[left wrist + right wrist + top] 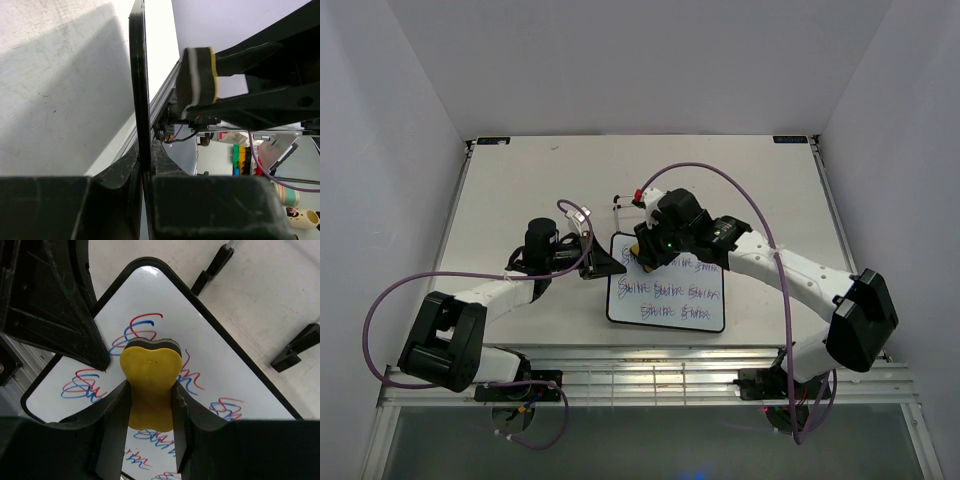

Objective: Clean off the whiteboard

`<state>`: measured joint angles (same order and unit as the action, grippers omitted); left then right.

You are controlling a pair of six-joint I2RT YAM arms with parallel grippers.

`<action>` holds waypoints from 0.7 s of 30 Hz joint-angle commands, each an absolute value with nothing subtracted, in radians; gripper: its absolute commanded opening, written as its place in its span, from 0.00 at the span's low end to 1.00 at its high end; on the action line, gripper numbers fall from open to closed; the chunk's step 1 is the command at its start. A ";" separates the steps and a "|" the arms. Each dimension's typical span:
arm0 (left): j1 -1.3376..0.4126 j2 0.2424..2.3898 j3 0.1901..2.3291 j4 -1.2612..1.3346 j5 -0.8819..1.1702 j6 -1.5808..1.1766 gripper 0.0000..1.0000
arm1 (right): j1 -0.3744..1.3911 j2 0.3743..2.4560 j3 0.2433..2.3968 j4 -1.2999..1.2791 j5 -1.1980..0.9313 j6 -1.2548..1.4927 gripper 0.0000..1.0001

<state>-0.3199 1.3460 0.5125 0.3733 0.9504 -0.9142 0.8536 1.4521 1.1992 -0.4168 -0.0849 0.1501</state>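
The whiteboard stands tilted near the table's front edge, covered with red and blue-purple scribbled lines. My left gripper is shut on the board's left rim. In the left wrist view the rim runs edge-on between the fingers of the left gripper. My right gripper is shut on the yellow eraser block and holds it over the board's upper left part. The eraser, with its dark felt face, also shows in the left wrist view. The right gripper squeezes the eraser's sides.
A thin silver wire stand lies just behind the board. Its black feet show in the right wrist view. The left gripper's finger is close beside the eraser. An aluminium rail runs along the front edge.
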 commanded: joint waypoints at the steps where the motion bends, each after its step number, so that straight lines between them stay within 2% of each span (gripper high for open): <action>1: -0.328 1.296 0.520 0.439 0.996 -0.920 0.00 | 0.871 1.508 1.249 -0.322 -0.103 0.118 0.36; 9: -0.336 1.304 0.529 0.439 1.014 -0.919 0.00 | 0.893 1.557 1.213 -0.275 -0.115 0.104 0.36; 14: -0.342 1.313 0.529 0.439 1.022 -0.919 0.00 | 0.890 1.560 1.174 -0.296 -0.031 0.098 0.36; 21: -0.344 1.313 0.525 0.439 1.023 -0.917 0.00 | 0.832 1.574 1.117 -0.330 -0.021 0.107 0.37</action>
